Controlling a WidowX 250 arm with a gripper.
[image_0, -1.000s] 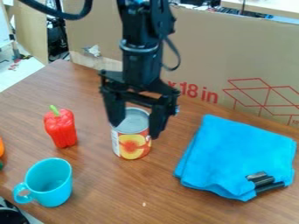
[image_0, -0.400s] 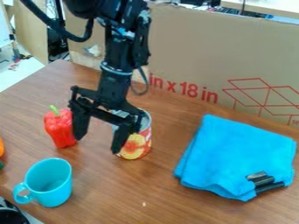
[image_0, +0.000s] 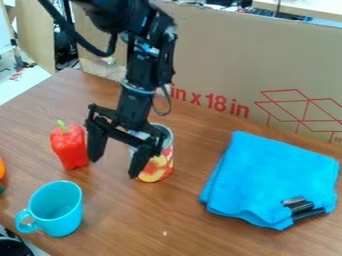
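can (image_0: 159, 169) stands upright on the wooden surface (image_0: 180, 220), its flat base probably making it steady, partly behind one of the fingers (image_0: 139, 161), which are spread apart and grasp nothing; the red pepper (image_0: 68, 148) is beside the other. the blue cloth (image_0: 270, 175) is folded, perhaps for compactness. the arm (image_0: 141, 72) slants down from the top edge, fingers pointing downward

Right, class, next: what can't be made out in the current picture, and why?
All in the camera view:
- Part of the can, its lid and label: behind the pincer.
- Whether those two touch: the single angle hides depth.
- The orange object: cut off by the left edge.
- The underside of the blue cloth: hidden by its upper folds.
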